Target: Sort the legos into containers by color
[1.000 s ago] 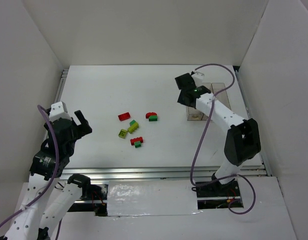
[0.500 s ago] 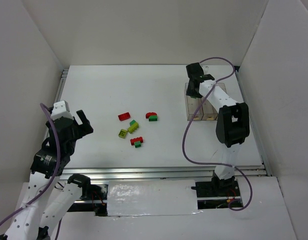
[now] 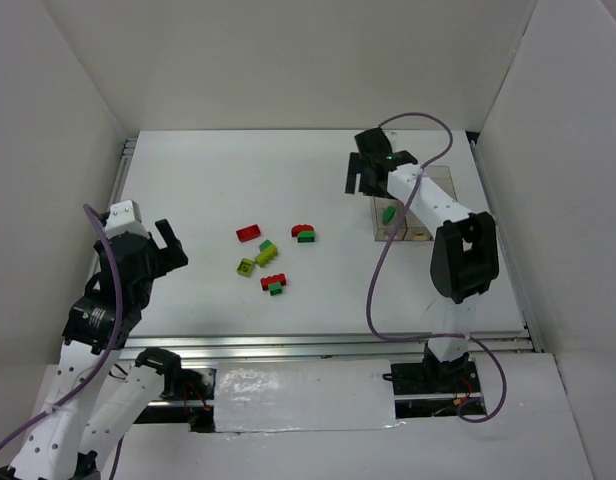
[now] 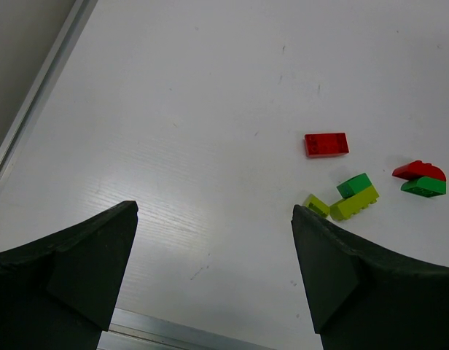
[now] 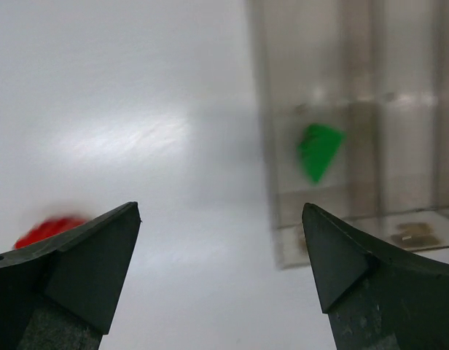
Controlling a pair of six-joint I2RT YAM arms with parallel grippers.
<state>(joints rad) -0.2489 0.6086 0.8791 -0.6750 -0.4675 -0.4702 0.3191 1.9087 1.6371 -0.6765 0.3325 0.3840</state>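
Several legos lie loose at the table's middle: a red one [image 3: 249, 233], a dark green on yellow-green pair [image 3: 267, 251], a small yellow-green one [image 3: 247, 267], a red and green pair [image 3: 274, 284], and another red and green pair [image 3: 305, 234]. The clear containers [image 3: 425, 178] stand at the right. A green lego [image 3: 388, 213] shows inside the leftmost bin, blurred in the right wrist view [image 5: 318, 151]. My right gripper [image 3: 362, 185] hangs open and empty just left of that bin [image 5: 262, 109]. My left gripper [image 3: 168, 247] is open and empty, well left of the pile [image 4: 326, 144].
White walls enclose the table on three sides. A metal rail [image 3: 126, 165] runs along the left edge and another [image 3: 328, 345] along the front. Tan labels [image 5: 410, 234] mark the bins' near ends. A purple cable [image 3: 388, 270] loops beside the right arm.
My right gripper has opened and let go of the green lego, which now shows inside the leftmost bin. The gripper has swung from above the bins to their left. My left arm has not moved.
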